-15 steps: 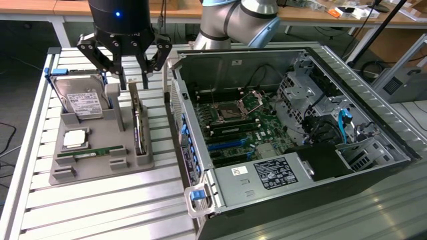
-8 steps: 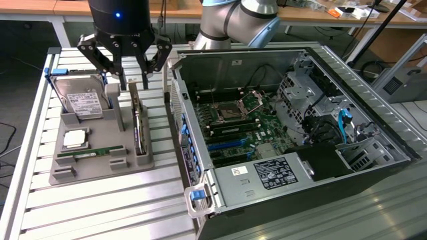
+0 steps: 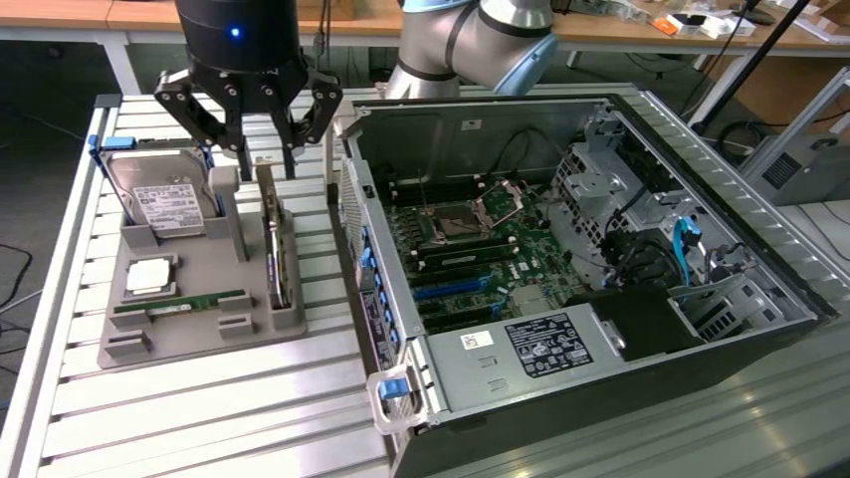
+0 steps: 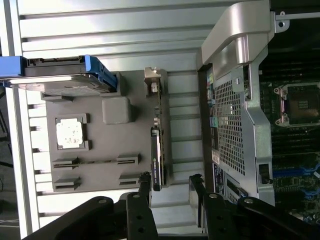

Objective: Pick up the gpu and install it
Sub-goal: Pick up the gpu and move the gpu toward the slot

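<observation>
The gpu (image 3: pixel 274 249) stands on its long edge in a slot of the grey holder tray (image 3: pixel 199 339), thin and dark, with its silver bracket at the far end. My gripper (image 3: pixel 259 154) hangs open well above the card, without touching it. In the wrist view the gpu (image 4: pixel 157 135) runs as a narrow strip along the tray (image 4: pixel 110 145), and my gripper (image 4: pixel 170 184) straddles the line of the card with nothing between its black fingers (image 4: pixel 145 187).
The tray also carries a silver hard drive (image 3: pixel 166 204), a processor chip (image 3: pixel 149 276) and a green memory stick (image 3: pixel 179 302). The open computer case (image 3: pixel 743 289) lies at the exterior view's right, its motherboard (image 3: pixel 465 249) exposed. Everything rests on a slatted metal table (image 3: pixel 199 418).
</observation>
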`<control>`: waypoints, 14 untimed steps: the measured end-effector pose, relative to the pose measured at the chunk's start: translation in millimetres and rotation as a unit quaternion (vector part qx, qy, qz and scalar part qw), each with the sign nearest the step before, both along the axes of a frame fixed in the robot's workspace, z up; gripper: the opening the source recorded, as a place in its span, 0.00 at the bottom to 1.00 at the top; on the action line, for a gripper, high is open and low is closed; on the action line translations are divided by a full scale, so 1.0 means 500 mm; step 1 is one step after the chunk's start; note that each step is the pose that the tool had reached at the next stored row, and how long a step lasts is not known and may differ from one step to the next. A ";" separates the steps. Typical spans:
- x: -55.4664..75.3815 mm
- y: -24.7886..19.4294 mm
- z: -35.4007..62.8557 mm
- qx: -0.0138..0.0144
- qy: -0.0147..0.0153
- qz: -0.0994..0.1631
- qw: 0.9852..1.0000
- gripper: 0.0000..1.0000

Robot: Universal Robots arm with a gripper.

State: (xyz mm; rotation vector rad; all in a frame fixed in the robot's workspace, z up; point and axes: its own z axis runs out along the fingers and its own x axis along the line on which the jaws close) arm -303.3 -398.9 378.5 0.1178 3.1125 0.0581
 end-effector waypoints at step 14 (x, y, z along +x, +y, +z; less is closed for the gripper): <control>0.000 0.0000 -0.006 0.000 0.000 0.000 1.000 0.44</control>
